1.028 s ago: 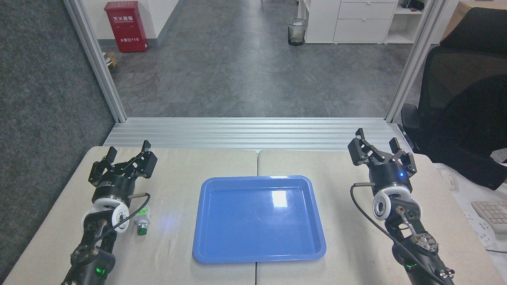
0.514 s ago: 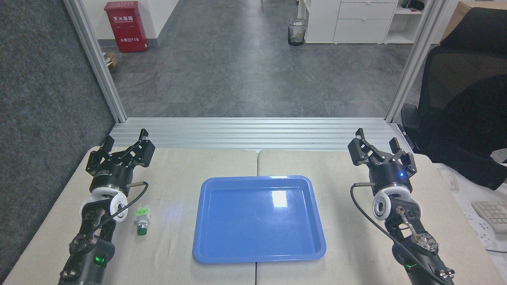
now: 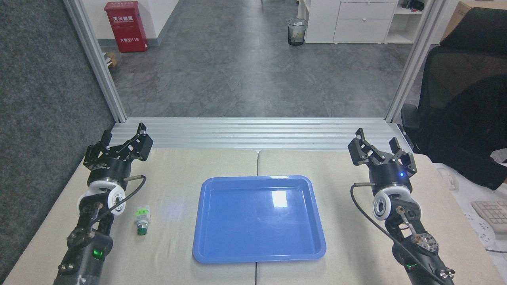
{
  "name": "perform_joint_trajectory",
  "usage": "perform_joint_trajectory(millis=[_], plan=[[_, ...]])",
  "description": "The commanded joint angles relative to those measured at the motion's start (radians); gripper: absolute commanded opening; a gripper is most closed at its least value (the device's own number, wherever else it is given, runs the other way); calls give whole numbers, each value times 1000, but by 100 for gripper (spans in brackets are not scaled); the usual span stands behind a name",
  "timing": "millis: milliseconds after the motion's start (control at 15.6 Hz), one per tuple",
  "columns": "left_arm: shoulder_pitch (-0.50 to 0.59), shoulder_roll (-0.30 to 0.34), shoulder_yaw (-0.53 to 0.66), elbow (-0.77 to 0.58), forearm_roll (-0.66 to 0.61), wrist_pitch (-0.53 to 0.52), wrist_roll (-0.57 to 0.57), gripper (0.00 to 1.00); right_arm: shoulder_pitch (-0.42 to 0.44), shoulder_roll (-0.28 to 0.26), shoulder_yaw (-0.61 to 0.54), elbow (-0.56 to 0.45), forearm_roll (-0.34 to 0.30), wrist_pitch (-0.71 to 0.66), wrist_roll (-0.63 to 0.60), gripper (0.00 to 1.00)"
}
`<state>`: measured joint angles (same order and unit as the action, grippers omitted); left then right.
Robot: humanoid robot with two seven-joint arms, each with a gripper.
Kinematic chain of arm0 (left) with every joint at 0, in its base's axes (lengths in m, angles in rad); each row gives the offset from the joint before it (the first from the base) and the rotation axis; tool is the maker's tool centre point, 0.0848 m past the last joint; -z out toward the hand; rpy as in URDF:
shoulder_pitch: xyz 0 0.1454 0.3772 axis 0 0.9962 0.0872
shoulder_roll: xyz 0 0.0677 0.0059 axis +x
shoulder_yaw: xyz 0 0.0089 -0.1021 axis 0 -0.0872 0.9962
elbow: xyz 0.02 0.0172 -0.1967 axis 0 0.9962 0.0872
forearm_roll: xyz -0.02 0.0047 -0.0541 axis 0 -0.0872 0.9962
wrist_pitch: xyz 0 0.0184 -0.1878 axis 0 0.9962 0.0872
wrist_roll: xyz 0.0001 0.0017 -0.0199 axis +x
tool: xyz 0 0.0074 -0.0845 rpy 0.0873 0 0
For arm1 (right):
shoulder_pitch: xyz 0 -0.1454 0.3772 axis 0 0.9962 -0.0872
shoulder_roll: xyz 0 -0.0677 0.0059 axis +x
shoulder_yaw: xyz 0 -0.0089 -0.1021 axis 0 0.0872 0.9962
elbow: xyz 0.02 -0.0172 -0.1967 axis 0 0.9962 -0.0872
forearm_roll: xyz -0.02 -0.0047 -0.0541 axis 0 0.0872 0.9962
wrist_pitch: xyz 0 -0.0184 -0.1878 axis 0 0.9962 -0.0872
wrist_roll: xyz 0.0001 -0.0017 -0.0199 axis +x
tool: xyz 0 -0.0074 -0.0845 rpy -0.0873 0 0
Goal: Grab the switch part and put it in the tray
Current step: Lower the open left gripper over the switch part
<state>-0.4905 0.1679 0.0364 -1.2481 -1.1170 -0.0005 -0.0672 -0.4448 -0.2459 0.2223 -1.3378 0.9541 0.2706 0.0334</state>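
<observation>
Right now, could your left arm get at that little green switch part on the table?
Probably yes. The switch part lies in the open beside my left arm, nothing on or around it. My left gripper is open but sits beyond it, so I would have to pull back and come down.

- Red fire-equipment cabinet point(image 3: 126, 26) is standing against the far wall, upper left.
- Waste bin point(image 3: 297, 31) is sitting on the grey floor beside the white drawer unit point(image 3: 358, 20).
- Black office chair point(image 3: 459, 95) is occupying the right edge.
- Keyboard point(image 3: 491, 213) is lying partly in view, lower right.
</observation>
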Motion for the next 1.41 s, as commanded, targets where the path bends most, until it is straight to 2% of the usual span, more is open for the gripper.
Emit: perform_joint_trajectory(millis=[0,257,450,642,835,963,1156,1349], plan=[[0,16,10,7,-3,0,-11,100,0,0,0,0,0,-1,0,100],[24,16,14,3,-4,-1,-3,100,0,0,0,0,0,1,0,100],[169,7,-4,-46,-29,-9,7,100,0,0,0,0,0,-1,0,100],[274,-79,-29,-16,-238,37,64,100,0,0,-1,0,0,-1,0,100],[346,-96,-29,-7,-274,46,133,100,0,0,-1,0,0,1,0,100],[352,-94,-24,19,-274,78,179,100,0,0,0,0,0,1,0,100],[372,-108,-33,16,-271,209,193,100,0,0,0,0,0,-1,0,100],[374,-120,-33,12,-270,226,191,100,0,0,0,0,0,-1,0,100]])
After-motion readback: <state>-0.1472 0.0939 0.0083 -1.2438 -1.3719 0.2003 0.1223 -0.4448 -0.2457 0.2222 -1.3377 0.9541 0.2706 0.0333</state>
